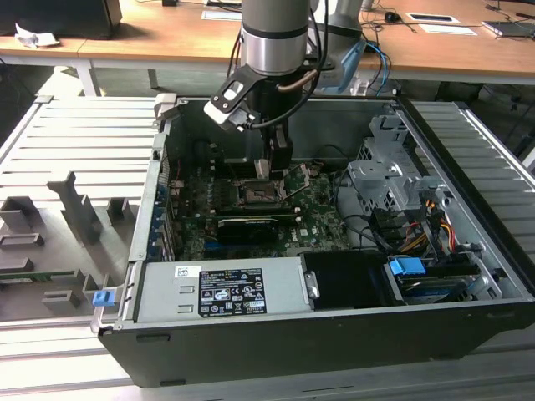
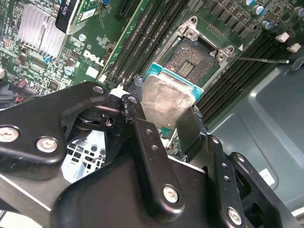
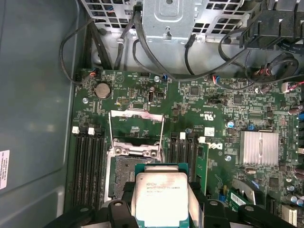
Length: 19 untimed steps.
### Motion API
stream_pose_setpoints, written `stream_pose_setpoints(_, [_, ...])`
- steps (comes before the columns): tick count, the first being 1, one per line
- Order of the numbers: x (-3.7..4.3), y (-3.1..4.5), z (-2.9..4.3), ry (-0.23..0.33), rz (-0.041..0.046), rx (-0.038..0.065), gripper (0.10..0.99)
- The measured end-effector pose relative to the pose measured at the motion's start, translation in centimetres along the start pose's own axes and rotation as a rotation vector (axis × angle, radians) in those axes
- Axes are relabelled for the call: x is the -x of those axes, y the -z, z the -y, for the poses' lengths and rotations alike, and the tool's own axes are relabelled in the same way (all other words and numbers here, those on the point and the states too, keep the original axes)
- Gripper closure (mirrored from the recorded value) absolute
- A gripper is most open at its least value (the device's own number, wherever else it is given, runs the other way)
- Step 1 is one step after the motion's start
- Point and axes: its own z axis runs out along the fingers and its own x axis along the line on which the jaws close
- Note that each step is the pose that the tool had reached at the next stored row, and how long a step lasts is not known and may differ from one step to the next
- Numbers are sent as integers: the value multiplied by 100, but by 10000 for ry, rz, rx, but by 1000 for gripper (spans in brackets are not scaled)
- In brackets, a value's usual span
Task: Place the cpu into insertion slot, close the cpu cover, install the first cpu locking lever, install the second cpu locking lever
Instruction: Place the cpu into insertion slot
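Just above the motherboard [image 3: 213, 95], partly over the uncovered insertion slot [image 3: 124, 173], the cpu [image 3: 161, 197] is held clamped by two opposite edges in the jaws, metal top upward, sides parallel to the slot's rim. Memory slots [image 3: 88, 166] are ranged closely along both sides.

Dull silver metal on the cpu [image 3: 160, 192] top, smeared. Matt black pincer [image 2: 164, 121], shiny screw heads. Glossy green motherboard [image 3: 209, 102]; cpu cover [image 3: 137, 114] is bare bright metal.
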Motion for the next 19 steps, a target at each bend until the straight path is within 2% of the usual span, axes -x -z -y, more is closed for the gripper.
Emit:
stream_pose_setpoints(11, [1, -62, 5, -31, 4, -1, 557])
stream_pose_setpoints(17, [-7, -82, 8, -645, 48, 14, 557])
stream_pose_setpoints(19, [-7, -92, 9, -667, 49, 15, 557])
